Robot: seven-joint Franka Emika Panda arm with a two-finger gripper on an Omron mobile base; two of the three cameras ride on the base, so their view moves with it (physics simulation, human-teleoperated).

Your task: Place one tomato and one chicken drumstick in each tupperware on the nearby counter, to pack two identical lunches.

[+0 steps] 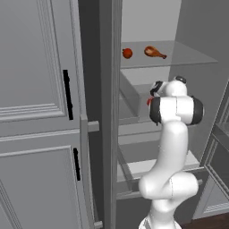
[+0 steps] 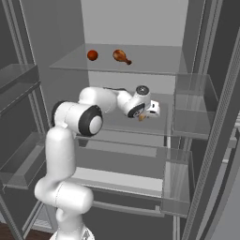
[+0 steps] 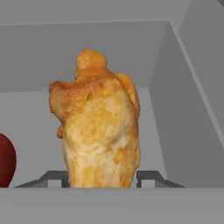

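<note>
We are early in the packing: our gripper (image 3: pixel 103 178) has its fingertips against both sides of a chicken drumstick (image 3: pixel 99 131) on the middle fridge shelf (image 2: pixel 161 124), a tomato (image 3: pixel 6 160) beside it, while another tomato (image 1: pixel 127 53) and drumstick (image 1: pixel 154 52) wait on the upper shelf (image 1: pixel 188 56), nothing packed yet.

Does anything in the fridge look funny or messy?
Nothing stands out. A red tomato and a golden chicken drumstick lie neatly apart on the top glass shelf; another golden drumstick sits between the gripper fingers.
</note>
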